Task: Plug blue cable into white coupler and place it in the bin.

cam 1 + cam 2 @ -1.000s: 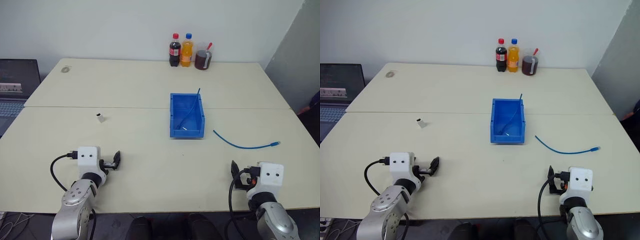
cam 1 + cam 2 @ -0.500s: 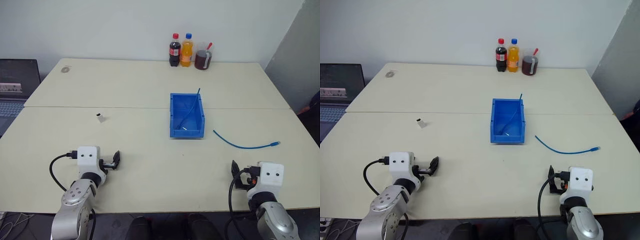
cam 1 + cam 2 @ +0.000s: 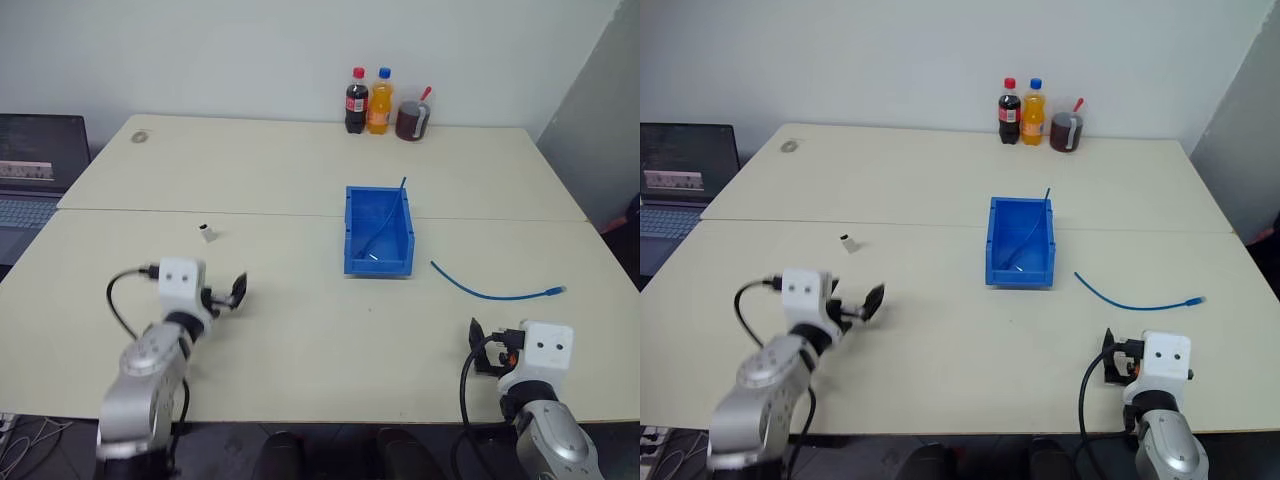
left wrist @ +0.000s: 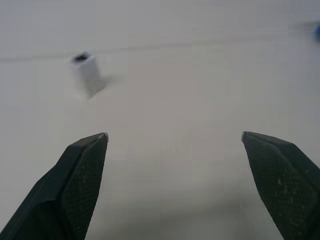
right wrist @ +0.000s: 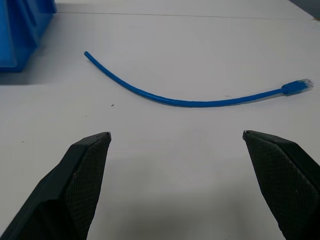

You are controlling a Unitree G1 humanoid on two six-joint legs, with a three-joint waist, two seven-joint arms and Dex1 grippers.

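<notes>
The blue cable [image 3: 495, 292] lies in a gentle curve on the table, right of the bin [image 3: 378, 264], with its plug at the right end [image 5: 297, 86]. The tiny white coupler [image 3: 207, 233] stands alone on the left half of the table, dark socket up. My left gripper [image 3: 238, 292] hovers above the table, open and empty, short of the coupler [image 4: 86, 72] and to its right. My right gripper [image 5: 176, 134] is open and empty near the table's front edge, with the blue cable [image 5: 190, 102] lying ahead of it.
A shorter blue cable [image 3: 385, 215] leans inside the bin. Two bottles [image 3: 356, 100] and a dark cup [image 3: 409, 120] stand at the far edge. A laptop [image 3: 35, 160] sits off the table's left. A seam [image 3: 250, 212] runs across the table.
My left arm has risen and moved forward, closer to the coupler. The view has shifted slightly. The right arm and both cables have stayed put.
</notes>
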